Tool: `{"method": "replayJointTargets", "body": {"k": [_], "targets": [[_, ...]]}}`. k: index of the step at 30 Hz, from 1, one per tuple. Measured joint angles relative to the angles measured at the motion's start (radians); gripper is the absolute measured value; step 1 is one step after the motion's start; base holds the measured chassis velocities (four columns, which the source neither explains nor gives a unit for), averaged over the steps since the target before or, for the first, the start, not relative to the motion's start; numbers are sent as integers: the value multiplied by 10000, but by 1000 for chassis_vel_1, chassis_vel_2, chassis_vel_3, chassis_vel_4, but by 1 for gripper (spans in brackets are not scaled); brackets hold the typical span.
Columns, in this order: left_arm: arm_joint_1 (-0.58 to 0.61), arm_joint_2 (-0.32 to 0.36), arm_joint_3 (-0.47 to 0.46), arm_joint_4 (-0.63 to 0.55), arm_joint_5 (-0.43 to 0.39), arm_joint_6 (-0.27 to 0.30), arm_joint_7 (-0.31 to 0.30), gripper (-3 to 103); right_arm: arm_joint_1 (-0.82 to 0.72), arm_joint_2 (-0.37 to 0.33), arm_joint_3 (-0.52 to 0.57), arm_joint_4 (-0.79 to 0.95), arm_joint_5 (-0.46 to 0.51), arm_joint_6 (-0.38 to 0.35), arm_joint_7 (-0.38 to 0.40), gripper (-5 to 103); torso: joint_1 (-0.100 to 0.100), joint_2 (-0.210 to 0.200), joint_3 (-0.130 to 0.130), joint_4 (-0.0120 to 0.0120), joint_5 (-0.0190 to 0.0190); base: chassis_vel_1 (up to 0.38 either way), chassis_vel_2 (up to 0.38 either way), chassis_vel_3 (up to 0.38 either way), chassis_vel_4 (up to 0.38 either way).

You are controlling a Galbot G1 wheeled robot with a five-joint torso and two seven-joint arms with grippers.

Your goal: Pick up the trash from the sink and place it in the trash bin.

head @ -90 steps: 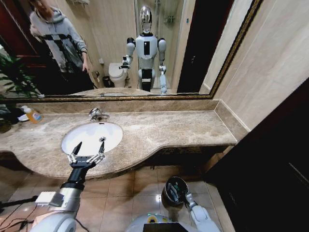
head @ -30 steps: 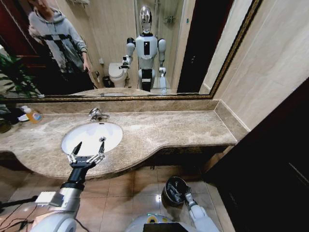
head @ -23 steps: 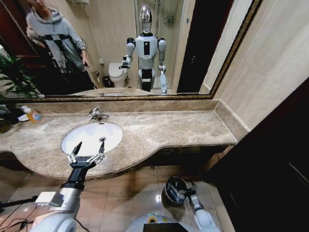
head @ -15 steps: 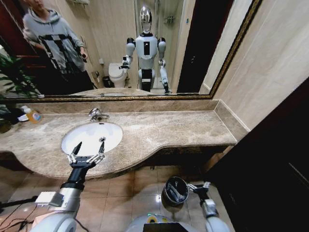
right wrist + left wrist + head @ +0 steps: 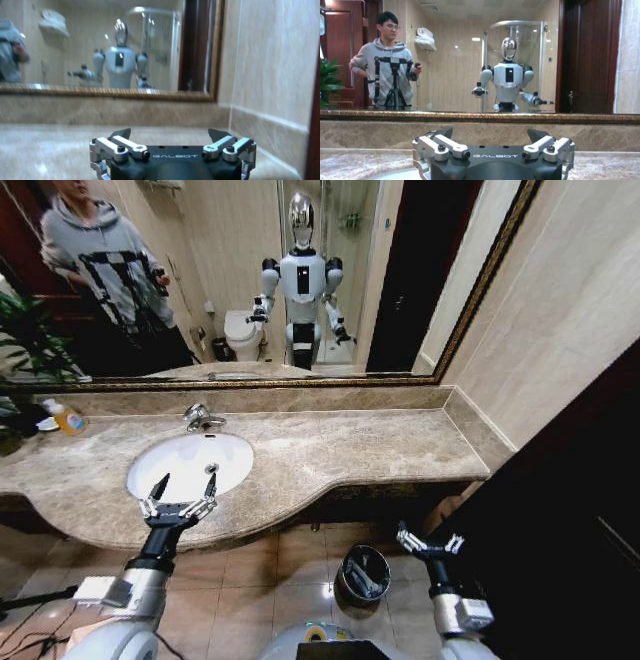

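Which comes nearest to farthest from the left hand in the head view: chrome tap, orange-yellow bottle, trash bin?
1. Chrome tap, just past the open left hand, at the sink's back rim.
2. Orange-yellow bottle, on the countertop's far left.
3. Trash bin, on the floor, beside the open right hand.

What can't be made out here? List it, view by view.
- Head view: contents of the trash bin are too small and dark to identify.
- Head view: the sink front is covered by the open left gripper; any trash there is hidden.
- Right wrist view: motion blur.
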Motion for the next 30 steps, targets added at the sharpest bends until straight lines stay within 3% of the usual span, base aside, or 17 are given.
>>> {"method": "replayJointTargets", "body": {"k": [12,30], "targets": [[0,0,0,0,0,0,0,100,509,4,-234,1180,-213,-943,-167,100,1,-1,0,0,0,0,0,0,0],[0,0,0,0,0,0,0,100,522,-29,-257,943,-410,-959,-184,100,1,-1,0,0,2,0,0,0,0]]}}
